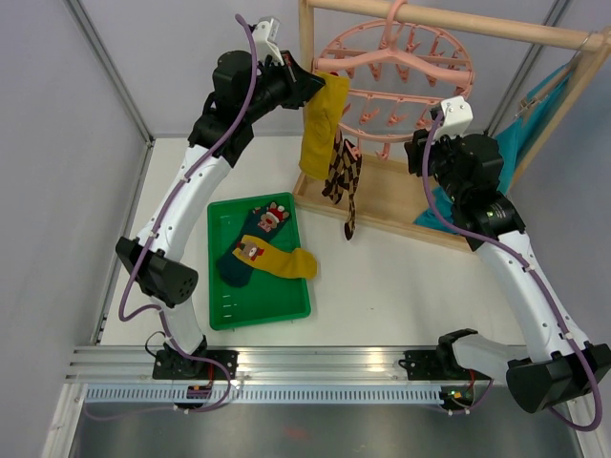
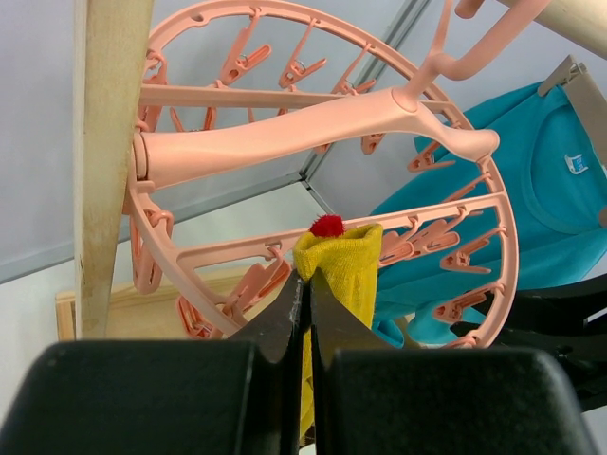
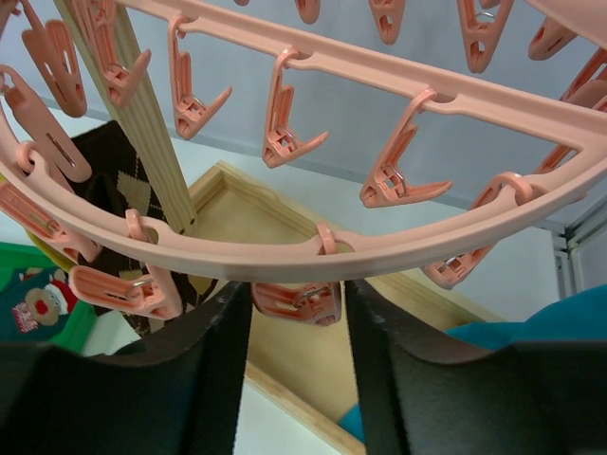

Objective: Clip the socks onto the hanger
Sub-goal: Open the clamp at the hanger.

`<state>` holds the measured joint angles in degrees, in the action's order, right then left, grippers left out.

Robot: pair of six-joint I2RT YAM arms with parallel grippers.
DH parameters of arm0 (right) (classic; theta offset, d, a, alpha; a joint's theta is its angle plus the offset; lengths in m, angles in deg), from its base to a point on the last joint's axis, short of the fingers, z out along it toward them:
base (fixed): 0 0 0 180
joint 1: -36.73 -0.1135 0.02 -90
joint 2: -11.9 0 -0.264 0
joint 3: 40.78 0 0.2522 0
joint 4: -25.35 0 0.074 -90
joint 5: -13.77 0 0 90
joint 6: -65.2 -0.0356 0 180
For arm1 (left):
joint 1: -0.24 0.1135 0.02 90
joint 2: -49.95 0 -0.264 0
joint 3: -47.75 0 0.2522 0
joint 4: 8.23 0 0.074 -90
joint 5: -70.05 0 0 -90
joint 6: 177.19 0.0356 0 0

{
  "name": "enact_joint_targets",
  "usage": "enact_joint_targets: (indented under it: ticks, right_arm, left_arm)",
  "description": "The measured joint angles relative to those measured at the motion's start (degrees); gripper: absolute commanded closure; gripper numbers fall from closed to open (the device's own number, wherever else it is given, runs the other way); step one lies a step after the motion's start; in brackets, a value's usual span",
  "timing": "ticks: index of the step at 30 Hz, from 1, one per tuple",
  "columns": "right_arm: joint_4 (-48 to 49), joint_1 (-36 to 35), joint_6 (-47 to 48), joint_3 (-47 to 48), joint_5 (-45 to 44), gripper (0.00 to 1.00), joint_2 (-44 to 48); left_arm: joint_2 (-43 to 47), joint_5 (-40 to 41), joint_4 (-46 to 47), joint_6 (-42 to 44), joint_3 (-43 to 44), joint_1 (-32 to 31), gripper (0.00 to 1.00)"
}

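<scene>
Pinched by the left gripper (image 2: 305, 289), the mustard-yellow fabric sock (image 2: 349, 270) sits at the rim of the round pink plastic hanger (image 2: 285, 142); the right gripper (image 3: 296, 301), jaws spread around a dangling pink clip (image 3: 285, 296), should squeeze it open first.

The hanger (image 2: 285, 142) is pink moulded plastic, smooth, with a low sheen. Its clips (image 3: 289, 142) are the same plastic; a thin metal spring shows in some. The yellow sock (image 2: 346, 261) is matt knitted cloth with a fuzzy red tuft. The argyle sock (image 1: 344, 181) is matt knit. The rack (image 2: 109, 142) is bare matt wood with visible grain. The tray (image 1: 277, 296) is glossy green plastic. The left end effector (image 2: 305, 313) and right end effector (image 3: 292, 303) have matt black plastic fingers. The table (image 1: 401, 286) is smooth matt white.
</scene>
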<state>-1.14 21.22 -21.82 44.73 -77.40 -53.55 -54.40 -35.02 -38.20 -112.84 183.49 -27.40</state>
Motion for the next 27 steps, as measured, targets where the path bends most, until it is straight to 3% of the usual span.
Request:
enact_joint_targets:
  ticks: [6, 17, 27]
  right_arm:
    - [0.39, 0.0, -1.25, 0.0, 1.01, 0.76, 0.04]
    - [-0.35, 0.0, -6.4, 0.35, 3.02, 0.99, 0.9]
    - [-4.85, 0.0, -12.76, 3.93, 4.79, 1.0, 0.9]
  left_arm:
    - [0.0, -0.24, -0.04, 0.02, 0.0, 0.0, 0.98]
    - [4.55, -0.48, 0.26, 0.28, -8.2, 0.04, 0.98]
    - [18.01, -2.58, 0.48, 2.34, -22.1, 0.04, 0.98]
